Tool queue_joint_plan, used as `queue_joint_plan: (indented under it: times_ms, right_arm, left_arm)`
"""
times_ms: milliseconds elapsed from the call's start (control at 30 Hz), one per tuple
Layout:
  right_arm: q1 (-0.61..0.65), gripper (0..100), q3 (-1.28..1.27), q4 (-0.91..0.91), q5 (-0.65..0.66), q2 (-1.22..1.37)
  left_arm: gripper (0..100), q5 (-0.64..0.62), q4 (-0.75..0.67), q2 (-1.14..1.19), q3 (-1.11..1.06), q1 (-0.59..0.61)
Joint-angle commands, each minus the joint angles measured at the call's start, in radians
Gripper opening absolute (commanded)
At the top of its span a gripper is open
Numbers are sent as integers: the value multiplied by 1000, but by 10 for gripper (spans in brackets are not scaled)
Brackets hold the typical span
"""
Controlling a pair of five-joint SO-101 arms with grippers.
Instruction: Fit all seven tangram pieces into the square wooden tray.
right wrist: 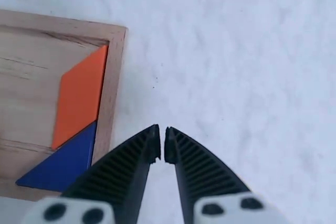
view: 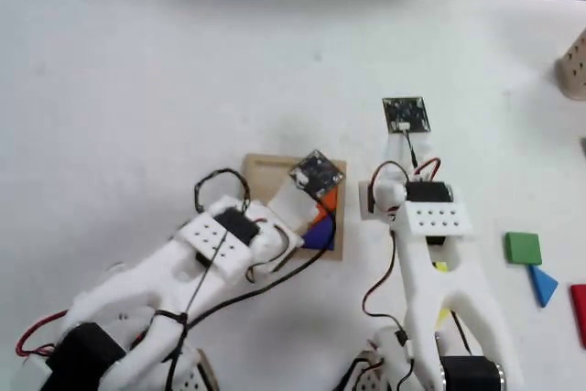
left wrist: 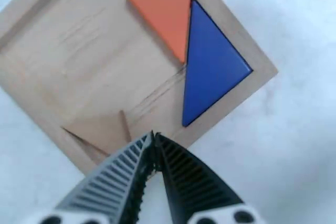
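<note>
Left of centre on the white table [view: 137, 70]: square wooden tray [view: 264, 168], two pieces seated against its right rim. On the far side, orange parallelogram [left wrist: 157, 9]; in the near right corner, large blue triangle [left wrist: 212, 72], edges touching. Elsewhere on the floor, bare wood.

Clenched on nothing: left claw [left wrist: 154, 140], tips pressed together, hanging above the tray floor close by the near rim. Drawn together too, but for a hairline gap, and grasping nothing: right claw [right wrist: 163, 142], poised over bare table just right of the tray's right rim.

Loose pieces well off to the right, toward the near edge: green square [view: 523, 247]; small blue triangle [view: 542, 284] just nearer, touching it or almost so, long axis running near to far; red piece [view: 579, 313] cut off at the right edge. Under the right arm, a sliver of a yellow piece [view: 442, 267], shape impossible to tell.

Judging by that layout, a job for the right arm next: much closer to these pieces than the left, with the tray between the left arm and them. From the right claw, green square rightward and nearer, so calls for a swing right and a pull back, with fingers released before the descent. Probably early going: two in, five to go.
</note>
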State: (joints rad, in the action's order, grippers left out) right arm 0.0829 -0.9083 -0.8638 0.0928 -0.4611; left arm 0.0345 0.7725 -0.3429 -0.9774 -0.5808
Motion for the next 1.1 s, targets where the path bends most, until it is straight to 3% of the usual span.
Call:
queue_joint_plan:
  times_ms: [0,100,267,700,1067]
  right_arm:
    - [28,18,3,22,20,-35]
    - [25,18,3,24,20,-35]
    - [28,18,3,25,20,-35]
    - [28,18,3,25,20,-35]
    - [28,18,3,25,20,-35]
  left_arm:
    - [23,32,-44,-30,-25,-65]
    - [23,32,-147,-36,-71,-47]
    - [23,31,-190,-36,-60,1]
    - [23,40,-14,-282,-150,50]
    - [23,40,17,-64,-91,50]
